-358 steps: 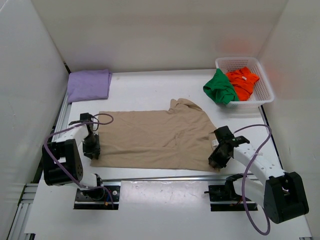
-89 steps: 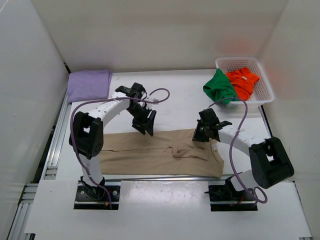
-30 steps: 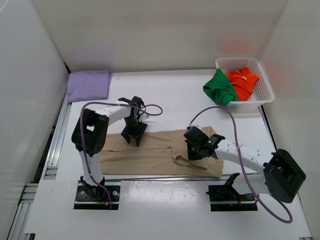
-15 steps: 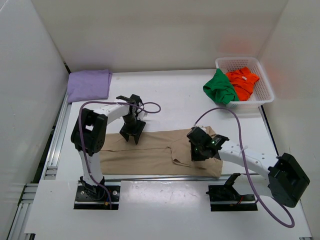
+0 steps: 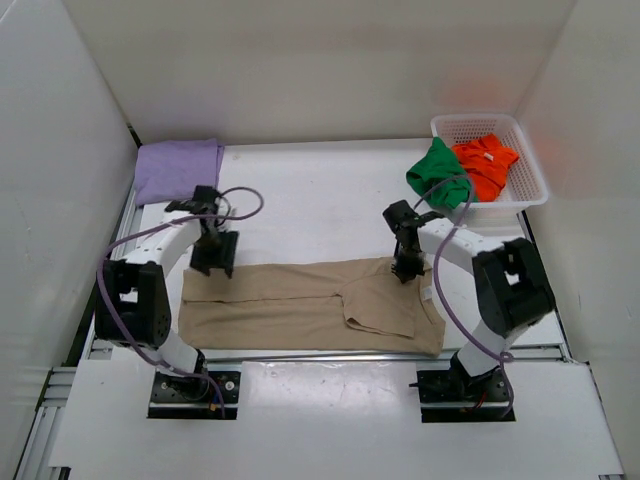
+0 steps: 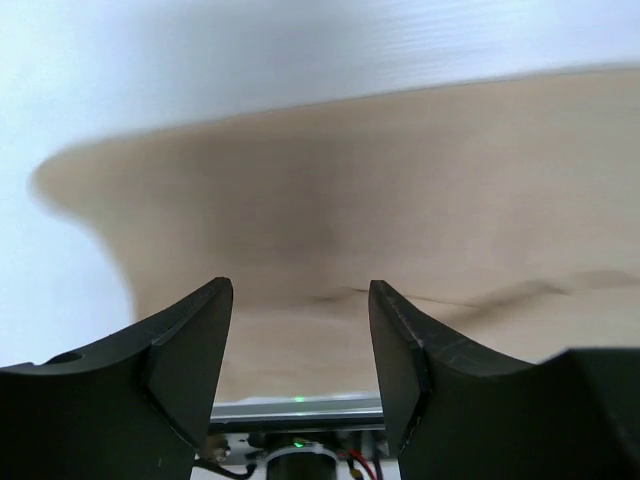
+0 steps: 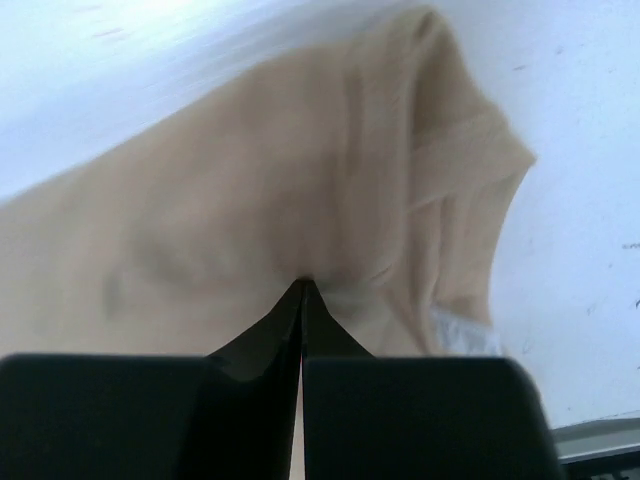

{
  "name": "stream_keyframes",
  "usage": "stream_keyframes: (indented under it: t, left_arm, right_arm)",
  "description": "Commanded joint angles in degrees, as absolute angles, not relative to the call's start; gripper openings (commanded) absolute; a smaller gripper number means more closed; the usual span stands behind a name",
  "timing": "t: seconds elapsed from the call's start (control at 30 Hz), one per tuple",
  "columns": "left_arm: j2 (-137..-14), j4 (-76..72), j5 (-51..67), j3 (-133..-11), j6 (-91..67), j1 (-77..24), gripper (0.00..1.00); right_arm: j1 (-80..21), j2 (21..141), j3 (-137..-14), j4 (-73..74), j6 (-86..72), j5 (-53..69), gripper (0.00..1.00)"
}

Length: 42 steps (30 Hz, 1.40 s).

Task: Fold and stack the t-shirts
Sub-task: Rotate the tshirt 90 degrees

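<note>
— How far along are you?

— I judge one shirt of four done. Your purple shirt (image 5: 179,170) lies folded at 10 o'clock on the bench (image 5: 320,190). The tan shirt (image 5: 300,305) lies at 6 o'clock, folded lengthwise into a long band, with a flap on top near its right end. As I read it, you have yet to fold it across and stack it on the purple.

— And the rest?

— The green shirt (image 5: 438,172) hangs crumpled over the rim of the basket (image 5: 530,190) at 2 o'clock. The orange shirt (image 5: 485,165) is bunched inside it. Both are unfolded.

— What about your hands?

— Your left hand (image 5: 214,266) is wide and empty, over the band's far left corner. Your right hand (image 5: 405,270) is pinched tight at the band's far right edge, tips at the cloth. I see no cloth caught between them.

— The count?

— Four shirts, one of each colour: one folded, one half folded, two waiting. One basket and two hands.
</note>
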<state>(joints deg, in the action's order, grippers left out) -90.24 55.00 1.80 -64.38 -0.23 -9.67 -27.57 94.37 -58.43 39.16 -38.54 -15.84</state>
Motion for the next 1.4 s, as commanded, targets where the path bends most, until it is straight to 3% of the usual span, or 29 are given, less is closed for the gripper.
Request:
stream_keyframes:
  t: [0.0, 0.17, 0.3, 0.43, 0.47, 0.53, 0.6, 0.7, 0.8, 0.97, 1.17, 1.37]
  left_arm:
    - [-89.2, 50.7, -6.3, -55.8, 0.0, -2.2, 0.68]
    - [-88.3, 48.3, -7.0, -51.9, 0.0, 6.4, 0.68]
    - [-84.6, 48.9, 0.4, -53.2, 0.0, 12.6, 0.7]
    - [-83.5, 50.8, 3.4, -54.4, 0.0, 17.8, 0.73]
    - [-83.5, 50.8, 3.4, -54.4, 0.0, 17.8, 0.73]
    - [-84.1, 51.3, 3.4, -54.9, 0.0, 18.5, 0.73]
    - [-84.9, 51.3, 3.4, -55.5, 0.0, 18.5, 0.73]
    - [-86.8, 51.9, 5.0, -56.9, 0.0, 19.7, 0.73]
    - [-89.3, 52.4, 6.8, -59.0, 0.0, 20.2, 0.73]
    - [-92.4, 52.9, 7.4, -59.7, 0.0, 20.7, 0.73]
    - [-91.1, 54.0, 8.6, -60.2, 0.0, 20.7, 0.74]
    - [-88.5, 54.0, 6.9, -60.2, 0.0, 20.7, 0.74]
  right_arm:
    - [-24.9, 98.7, -61.3, 41.3, -38.1, -12.1, 0.0]
    - [-24.3, 108.9, -67.7, 41.3, -38.1, -8.4, 0.0]
    - [-23.0, 120.2, -84.6, 46.0, -37.4, -7.8, 0.0]
    - [-21.5, 140.5, -119.7, 54.1, -38.1, -7.8, 0.0]
    - [-21.5, 144.1, -136.2, 55.3, -38.8, -7.8, 0.0]
    - [-21.0, 148.4, -144.9, 50.7, -42.8, -7.2, 0.0]
    - [-20.4, 145.4, -136.6, 32.7, -47.6, -4.3, 0.0]
    - [-22.0, 138.1, -133.2, 21.6, -44.1, -6.0, 0.02]
    - [-23.8, 132.8, -132.6, 22.7, -36.9, -10.7, 0.1]
    - [-22.6, 124.3, -114.5, 28.1, -40.0, -12.0, 0.07]
    - [-22.6, 128.0, -112.8, 41.9, -44.4, -10.9, 0.03]
    - [-22.1, 131.3, -109.6, 44.1, -50.6, -5.5, 0.02]
